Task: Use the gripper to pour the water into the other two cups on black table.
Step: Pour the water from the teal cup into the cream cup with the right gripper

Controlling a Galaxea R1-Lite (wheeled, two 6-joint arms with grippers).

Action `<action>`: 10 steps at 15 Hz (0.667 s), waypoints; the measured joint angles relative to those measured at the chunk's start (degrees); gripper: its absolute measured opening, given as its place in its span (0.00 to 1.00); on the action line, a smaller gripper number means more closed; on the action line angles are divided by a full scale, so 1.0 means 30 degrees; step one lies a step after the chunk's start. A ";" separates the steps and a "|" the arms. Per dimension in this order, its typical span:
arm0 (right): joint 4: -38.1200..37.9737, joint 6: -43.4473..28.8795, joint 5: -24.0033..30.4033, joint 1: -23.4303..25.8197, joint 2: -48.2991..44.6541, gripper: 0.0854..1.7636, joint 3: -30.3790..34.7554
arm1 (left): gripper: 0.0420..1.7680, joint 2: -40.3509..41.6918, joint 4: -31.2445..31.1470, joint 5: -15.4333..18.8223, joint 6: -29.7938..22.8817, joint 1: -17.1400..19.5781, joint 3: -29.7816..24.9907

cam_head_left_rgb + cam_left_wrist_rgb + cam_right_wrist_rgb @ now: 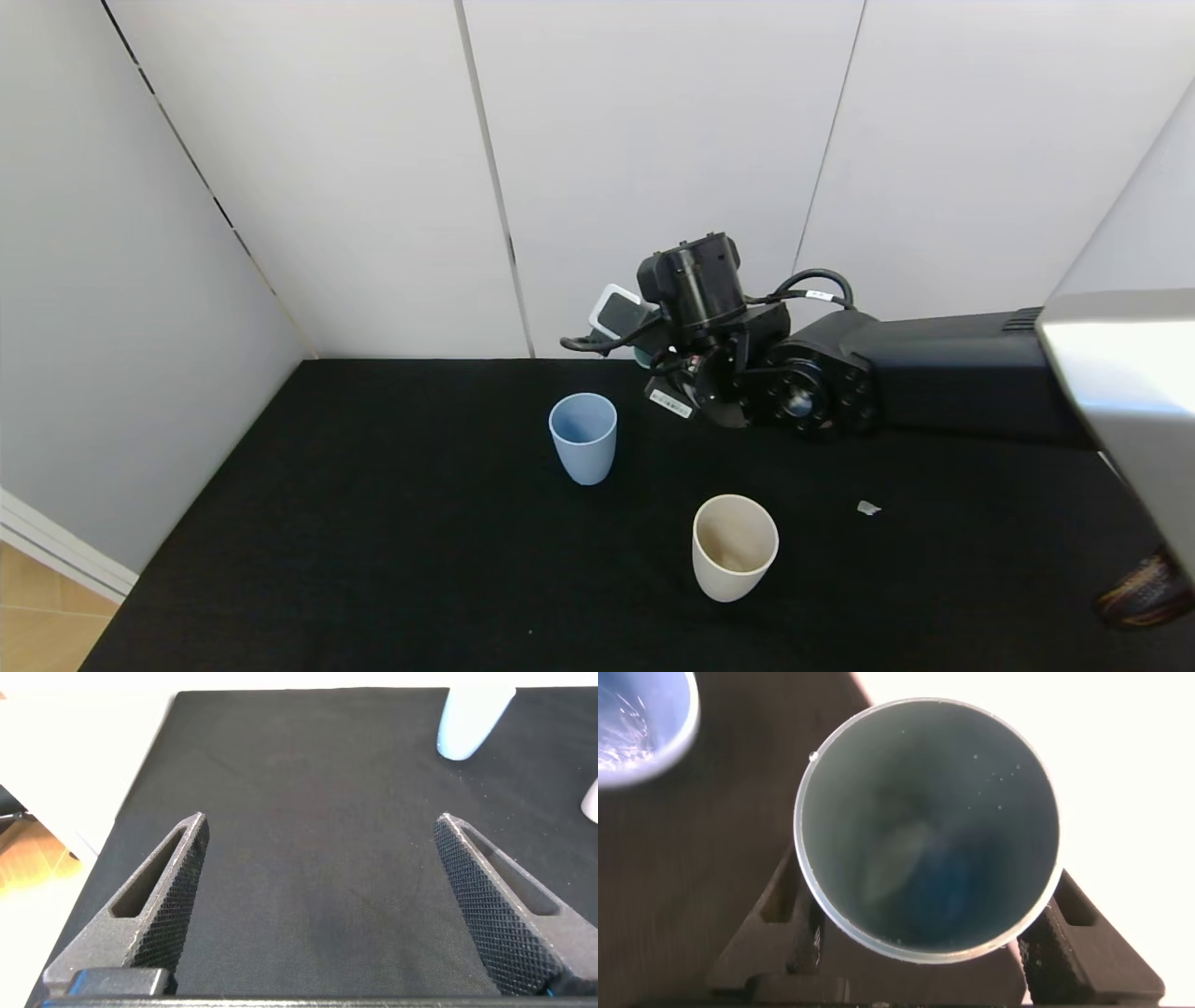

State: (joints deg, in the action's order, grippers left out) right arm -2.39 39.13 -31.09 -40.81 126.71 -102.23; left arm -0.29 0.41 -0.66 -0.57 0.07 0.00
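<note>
My right gripper [656, 359] is at the back of the black table [373, 523], shut on a teal-green tumbler [926, 826]. Its fingers [789, 910] press both sides of the tumbler, which is held tipped with a few drops inside. Only a sliver of the tumbler [642, 356] shows in the head view. The light blue cup [583, 437] stands just to the front-left of that gripper and shows in the right wrist view [635, 719]. The cream-white cup [734, 546] stands nearer me. My left gripper [322, 819] is open and empty, well above the table, with the blue cup [472, 719] ahead of it.
White wall panels close off the back and left of the table. A small pale scrap [868, 508] lies on the cloth right of the cream cup. A brown object [1144, 590] sits at the front right edge. The table's left edge [140, 784] drops to the floor.
</note>
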 joint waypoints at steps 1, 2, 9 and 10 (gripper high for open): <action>0.0028 -0.0045 0.0443 0.0264 -0.0683 0.65 0.0983 | 0.97 0.0000 0.0000 0.0000 -0.0008 0.0000 0.0000; 0.0130 -0.0073 0.0861 0.0561 -0.1516 0.65 0.2223 | 0.97 0.0000 0.0000 0.0000 0.0000 0.0000 0.0000; 0.3925 -0.0191 0.1800 0.2085 -0.7270 0.65 1.1207 | 0.97 0.0000 -0.0004 0.0000 -0.0008 0.0000 0.0000; 0.4120 -0.0163 0.1808 0.2243 -0.7932 0.65 1.2130 | 0.97 0.0000 0.0000 -0.0008 0.0000 0.0000 0.0000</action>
State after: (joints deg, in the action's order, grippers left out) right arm 9.97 38.64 -25.66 -34.08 102.91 -65.84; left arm -0.29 0.41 -0.68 -0.57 0.07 0.00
